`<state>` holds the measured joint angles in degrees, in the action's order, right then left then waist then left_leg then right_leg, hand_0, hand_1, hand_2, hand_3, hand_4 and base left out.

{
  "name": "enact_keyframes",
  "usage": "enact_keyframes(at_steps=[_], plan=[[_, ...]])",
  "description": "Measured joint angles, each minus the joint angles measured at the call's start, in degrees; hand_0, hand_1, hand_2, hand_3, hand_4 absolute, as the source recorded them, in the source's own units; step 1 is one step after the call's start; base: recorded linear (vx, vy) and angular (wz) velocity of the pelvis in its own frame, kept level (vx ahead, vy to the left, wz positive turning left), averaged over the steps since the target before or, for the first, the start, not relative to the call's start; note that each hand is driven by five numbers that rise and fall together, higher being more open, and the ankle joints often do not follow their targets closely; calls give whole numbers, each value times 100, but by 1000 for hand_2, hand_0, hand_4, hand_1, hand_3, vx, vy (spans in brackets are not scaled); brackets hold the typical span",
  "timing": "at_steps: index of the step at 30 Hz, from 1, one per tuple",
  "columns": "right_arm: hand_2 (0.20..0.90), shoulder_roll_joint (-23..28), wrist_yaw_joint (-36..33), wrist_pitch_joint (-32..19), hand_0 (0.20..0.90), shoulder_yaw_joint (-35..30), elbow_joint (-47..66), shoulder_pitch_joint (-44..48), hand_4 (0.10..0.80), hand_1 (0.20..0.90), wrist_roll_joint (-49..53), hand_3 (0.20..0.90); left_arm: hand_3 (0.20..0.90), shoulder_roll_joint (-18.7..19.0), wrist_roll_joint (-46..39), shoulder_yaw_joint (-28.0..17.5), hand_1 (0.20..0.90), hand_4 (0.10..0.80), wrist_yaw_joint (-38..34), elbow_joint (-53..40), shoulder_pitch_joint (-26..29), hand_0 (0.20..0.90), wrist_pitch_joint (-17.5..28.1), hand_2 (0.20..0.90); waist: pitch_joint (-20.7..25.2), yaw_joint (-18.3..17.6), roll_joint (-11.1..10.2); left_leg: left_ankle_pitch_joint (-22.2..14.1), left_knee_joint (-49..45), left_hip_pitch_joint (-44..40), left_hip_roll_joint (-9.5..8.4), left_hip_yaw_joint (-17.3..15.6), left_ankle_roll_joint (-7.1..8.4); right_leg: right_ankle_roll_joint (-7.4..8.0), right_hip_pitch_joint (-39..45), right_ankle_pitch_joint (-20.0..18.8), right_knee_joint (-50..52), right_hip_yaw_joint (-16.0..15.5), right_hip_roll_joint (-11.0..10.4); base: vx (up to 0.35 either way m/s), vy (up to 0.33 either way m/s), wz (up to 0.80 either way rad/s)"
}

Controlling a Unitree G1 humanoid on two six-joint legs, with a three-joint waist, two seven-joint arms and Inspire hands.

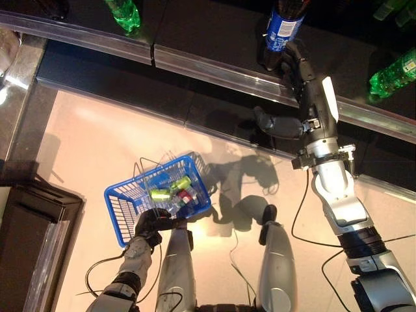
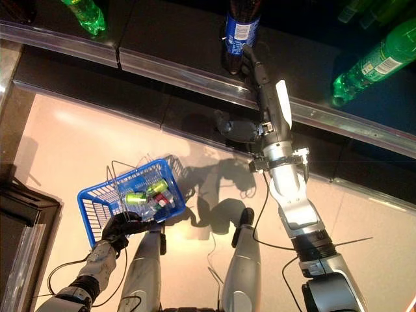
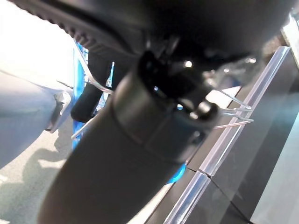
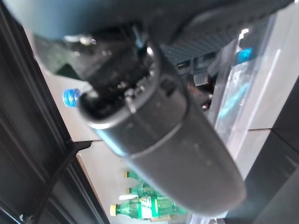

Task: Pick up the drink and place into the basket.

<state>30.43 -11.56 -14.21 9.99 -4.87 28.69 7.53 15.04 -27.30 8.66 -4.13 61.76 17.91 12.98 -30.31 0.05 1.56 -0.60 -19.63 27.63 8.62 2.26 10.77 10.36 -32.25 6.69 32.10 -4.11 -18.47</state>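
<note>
A dark cola bottle (image 1: 282, 27) with a blue label stands on the black shelf behind a clear rail. My right hand (image 1: 304, 78) reaches up over the rail. Its straight fingers lie against the bottle's lower part and its thumb (image 1: 273, 123) sticks out well to the side, so the hand is open. In the right wrist view a blue bottle cap (image 4: 70, 96) shows past the thumb. Low on my left, a blue wire basket (image 1: 123, 208) holds several small bottles. My left hand (image 1: 151, 224) is shut on the basket's near edge by the wire handles (image 3: 233, 116).
Green bottles lie on the shelf at the left (image 1: 123, 13) and the right (image 1: 393, 75), with more in the right wrist view (image 4: 145, 205). The clear rail (image 1: 214, 68) runs along the shelf front. A dark cabinet (image 1: 32, 221) stands at the lower left.
</note>
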Motion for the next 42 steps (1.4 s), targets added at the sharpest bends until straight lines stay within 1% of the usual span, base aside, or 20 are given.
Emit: enact_keyframes(at_steps=[8, 12, 18, 24, 29, 36, 42], plan=[[900, -98, -297, 0, 900, -3, 0, 4, 800, 900, 40, 900, 200, -32, 0, 56, 300, 100, -7, 7, -1, 300, -22, 300, -20, 0, 33, 36, 76, -73, -25, -7, 33, 12, 67, -7, -11, -22, -35, 0, 0, 0], [900, -99, -448, -1, 900, -14, -2, -9, 800, 900, 48, 900, 200, -36, 0, 185, 300, 100, -9, 13, -1, 300, -33, 300, -20, -2, 33, 28, 86, -126, -59, -10, 9, 27, 117, -14, -47, -15, -74, 2, -1, 1], [900, -99, -620, -4, 900, -206, -117, -4, 800, 900, 178, 900, 200, -55, 1, 196, 300, 100, -21, 1, -1, 300, -36, 300, -28, -1, 48, 87, 191, -154, -59, -17, -49, 30, 124, -24, -107, -22, -68, 0, 0, 0], [900, -96, -966, -3, 900, -328, -323, 66, 800, 900, 428, 900, 200, -61, 0, 209, 300, 100, -32, -15, -1, 300, -47, 300, -39, 9, 70, 135, 270, -182, -69, -25, 21, 56, 162, -69, -164, -42, -78, 0, 0, 0], [900, -95, -1179, 0, 900, -337, -376, 208, 800, 900, 613, 900, 200, -61, 0, 219, 300, 100, -37, -4, -1, 300, -94, 300, -40, 51, 71, 136, 312, -255, -77, -33, 23, 60, 230, -71, -204, -50, -86, 0, 0, 0], [900, -89, -1240, 24, 900, -351, -568, 593, 800, 900, 634, 900, 200, -61, -1, 311, 300, 100, -41, -59, 0, 300, -123, 300, -40, 117, 71, 125, 306, -262, -78, -24, -1, 67, 245, -77, -229, -56, -88, 0, 0, 0], [900, -86, -1238, 254, 900, -394, -780, 786, 800, 900, 836, 900, 200, -58, -1, 398, 300, 100, -47, -135, -1, 300, -136, 300, -42, 183, 76, 125, 335, -252, -82, -20, -1, 69, 245, -78, -261, -72, -92, 0, 0, 0]])
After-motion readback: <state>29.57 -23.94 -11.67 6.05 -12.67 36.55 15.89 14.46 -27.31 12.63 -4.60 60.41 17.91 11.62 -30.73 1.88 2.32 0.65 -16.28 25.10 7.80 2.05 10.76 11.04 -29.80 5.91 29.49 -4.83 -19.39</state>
